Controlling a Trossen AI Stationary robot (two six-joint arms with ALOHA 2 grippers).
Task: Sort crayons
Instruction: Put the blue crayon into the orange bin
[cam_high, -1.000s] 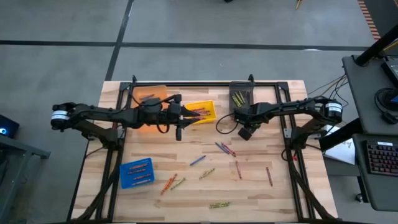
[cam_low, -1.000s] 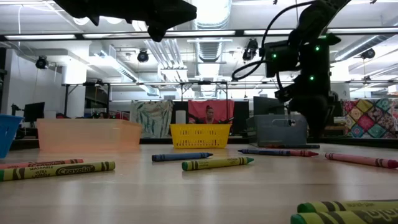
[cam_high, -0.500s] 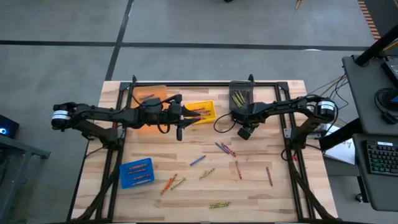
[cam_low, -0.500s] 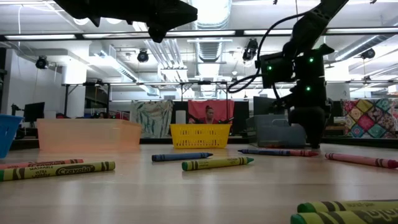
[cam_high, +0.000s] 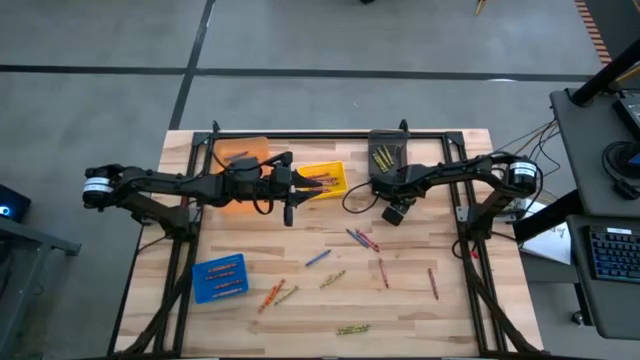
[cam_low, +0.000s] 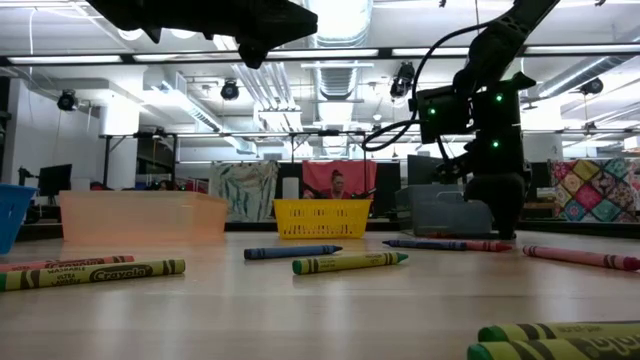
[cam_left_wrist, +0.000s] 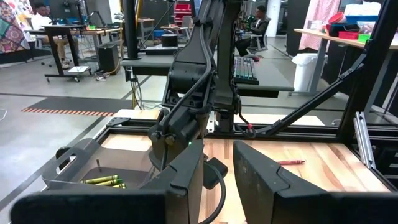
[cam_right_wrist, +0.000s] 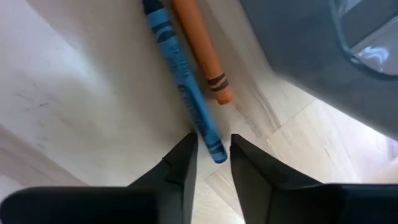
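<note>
Blue crayon between right gripper tips — orange crayon (not touching) alongside.

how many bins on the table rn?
4. The orange bin is at the far left, the yellow bin sits beside it at centre, the grey bin is at the far right of centre, and the blue bin is at the near left. None look hidden.

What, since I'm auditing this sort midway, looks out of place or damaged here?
Nothing looks damaged or spilled. Loose crayons lie scattered at all angles across the table, simply not yet sorted.
</note>
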